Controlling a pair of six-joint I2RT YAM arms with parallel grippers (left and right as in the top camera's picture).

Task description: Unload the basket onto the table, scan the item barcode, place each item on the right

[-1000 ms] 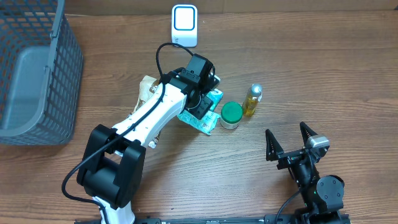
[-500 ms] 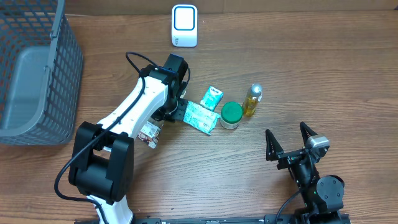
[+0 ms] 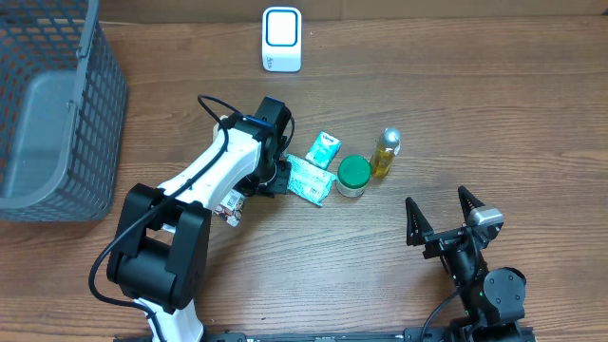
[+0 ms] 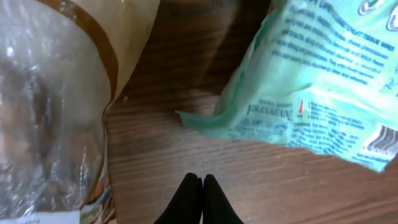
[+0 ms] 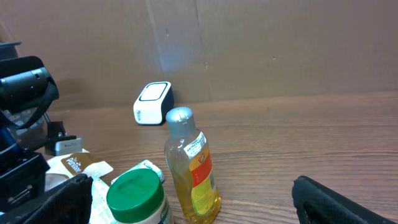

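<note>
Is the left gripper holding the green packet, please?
No, the left gripper is shut on nothing over the table, and the green packet lies apart from its tips.

A basket (image 3: 57, 114) is placed on the bench (image 3: 475, 104) at the left. A scanner (image 3: 282, 38) is set behind the pouch (image 3: 309, 179), jar (image 3: 353, 175) and bottle (image 3: 385, 154).

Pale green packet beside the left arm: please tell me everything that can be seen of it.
The pale green packet is a soft pouch of crinkled, glossy film with small print and a barcode near one edge. It lies skewed on the wooden table, between the left end effector, shut and apart from it, and a green-lidded jar.
</note>
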